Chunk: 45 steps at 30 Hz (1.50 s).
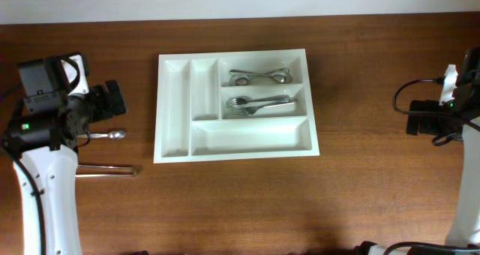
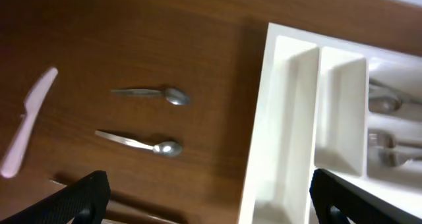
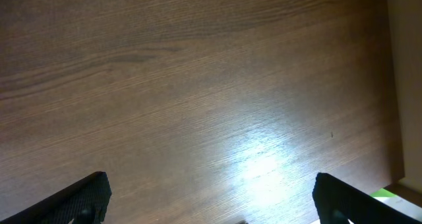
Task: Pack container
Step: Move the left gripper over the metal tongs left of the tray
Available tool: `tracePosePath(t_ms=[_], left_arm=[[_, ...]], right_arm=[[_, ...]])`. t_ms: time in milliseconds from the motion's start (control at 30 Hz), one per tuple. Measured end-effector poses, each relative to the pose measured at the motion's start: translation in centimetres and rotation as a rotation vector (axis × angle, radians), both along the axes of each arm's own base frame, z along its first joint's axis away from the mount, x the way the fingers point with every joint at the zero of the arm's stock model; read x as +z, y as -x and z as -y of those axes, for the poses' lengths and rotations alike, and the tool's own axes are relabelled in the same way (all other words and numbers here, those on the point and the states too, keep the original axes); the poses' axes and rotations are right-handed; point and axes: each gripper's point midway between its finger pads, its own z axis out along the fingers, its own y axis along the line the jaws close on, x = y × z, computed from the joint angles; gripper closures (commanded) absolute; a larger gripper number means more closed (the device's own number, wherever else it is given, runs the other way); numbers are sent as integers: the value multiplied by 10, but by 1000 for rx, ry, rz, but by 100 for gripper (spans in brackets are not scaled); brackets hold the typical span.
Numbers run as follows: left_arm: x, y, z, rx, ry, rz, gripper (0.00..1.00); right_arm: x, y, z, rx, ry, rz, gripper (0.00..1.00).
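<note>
- Status: container (image 1: 236, 105) sits at the middle of the table (image 3: 198, 85), well apart from both arms. Packed spoons (image 1: 260, 76) lie in its upper long compartment and packed forks (image 1: 260, 103) in the middle one. The other three compartments look bare.
- Effectors: left gripper (image 2: 210, 201) is spread wide with nothing between its fingers, hovering over loose cutlery left of the container. The right gripper (image 3: 211, 201) is likewise wide and empty, over bare wood at the far right.
- Risk 1: the upper spoon (image 2: 148, 92) and lower spoon (image 2: 132, 141) lie flat and near each other. With fingers this wide I could catch both, or shove one aside while closing on the other.
- Risk 2: the handles are thin and flush with the wood. A shallow descent would pinch air, and a deep one would drive the fingertips into the table.
- Risk 3: the plastic knife (image 2: 28, 122) looks light, so I expect it to skate or flip under a one-sided touch.
- Risk 4: the container looks light and unfixed. A low carry over its rim could nudge it and spoil my drop point.
- Risk 5: the thin long item (image 1: 105, 169) lies partly under the left arm. I cannot tell what it is, so I will not plan its compartment yet.
</note>
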Motion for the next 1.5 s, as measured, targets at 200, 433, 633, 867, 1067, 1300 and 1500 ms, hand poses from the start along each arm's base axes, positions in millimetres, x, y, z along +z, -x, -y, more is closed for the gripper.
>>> tracePosePath(t_ms=[200,433,633,867,1067,1300,1500], left_arm=[[-22,40,-35,572,221,-97,1],[-24,55,-60,915,348,-45,1],[-40,95,-58,1085,324,-176,1],[-64,122,-59,1394,372,-279,1],[-82,107,-55,1410,425,-324,1],[-105,92,-53,1384,434,-427,1],[-127,77,-64,1335,363,-488,1]], right_arm=[[0,0,0,1,0,0,1],[0,0,0,0,0,0,1],[0,0,0,1,0,0,1],[0,0,0,0,0,0,1],[0,0,0,0,0,0,1],[0,0,0,0,0,0,1],[0,0,0,1,0,0,1]])
